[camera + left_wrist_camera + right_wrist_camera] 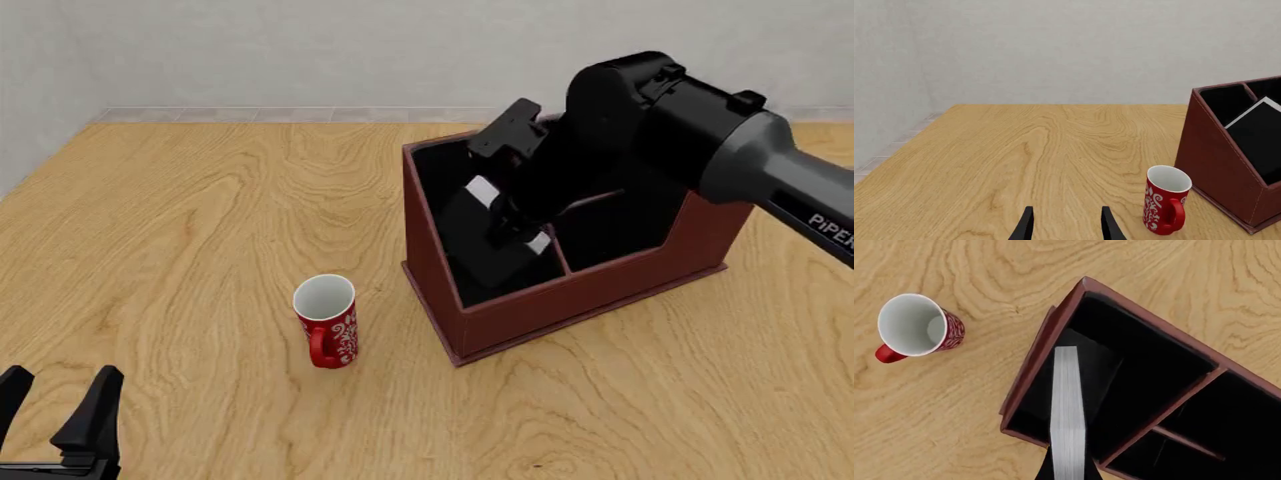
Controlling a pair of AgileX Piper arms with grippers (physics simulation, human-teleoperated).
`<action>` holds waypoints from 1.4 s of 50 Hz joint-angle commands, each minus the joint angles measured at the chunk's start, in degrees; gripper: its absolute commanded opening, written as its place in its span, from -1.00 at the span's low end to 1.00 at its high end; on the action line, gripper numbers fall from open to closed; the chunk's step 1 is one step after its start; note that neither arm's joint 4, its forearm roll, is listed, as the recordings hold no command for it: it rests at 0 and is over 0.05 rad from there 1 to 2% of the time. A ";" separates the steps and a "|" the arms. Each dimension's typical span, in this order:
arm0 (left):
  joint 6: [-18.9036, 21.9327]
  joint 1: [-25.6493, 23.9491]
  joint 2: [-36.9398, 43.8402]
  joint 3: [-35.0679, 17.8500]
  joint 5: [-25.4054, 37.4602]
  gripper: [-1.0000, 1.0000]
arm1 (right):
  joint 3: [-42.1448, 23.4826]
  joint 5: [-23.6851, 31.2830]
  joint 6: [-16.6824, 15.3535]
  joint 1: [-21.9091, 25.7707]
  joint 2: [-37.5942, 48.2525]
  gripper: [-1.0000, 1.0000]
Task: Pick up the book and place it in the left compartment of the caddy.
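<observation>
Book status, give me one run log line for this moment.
book: in right claw, upright, lowered into left compartment of caddy | left claw: open, idle | mug: upright beside caddy

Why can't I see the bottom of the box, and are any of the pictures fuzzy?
No blur: all three views are sharp. In the right wrist view the caddy is black inside, so its floor vanishes into darkness while the book page edges glow white. In the front view the right arm hides part of the left compartment, and the mug casts only a faint shadow. The left wrist view is evenly lit, without glare.
</observation>
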 commanded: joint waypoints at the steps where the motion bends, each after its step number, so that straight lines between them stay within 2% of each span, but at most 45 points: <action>1: -0.02 0.05 0.29 -0.06 -0.22 1.00 | 0.81 -1.87 1.51 -0.21 0.32 -1.00; 15: -0.01 0.05 1.84 0.30 -2.11 1.00 | 1.86 -3.70 1.57 -0.88 1.58 -1.00; 31: -0.01 0.04 0.12 0.06 -0.19 1.00 | 2.86 -4.87 2.41 -0.33 2.06 -1.00; 44: -0.01 0.05 -0.27 -0.28 0.53 1.00 | 1.85 -4.20 1.90 0.04 1.59 -1.00; 45: -0.01 0.05 -0.26 -0.27 0.53 1.00 | 1.97 -4.13 1.97 -0.15 1.52 1.00; 70: -0.03 0.06 0.49 0.15 -0.63 1.00 | 2.05 -4.10 0.15 -1.64 1.66 1.00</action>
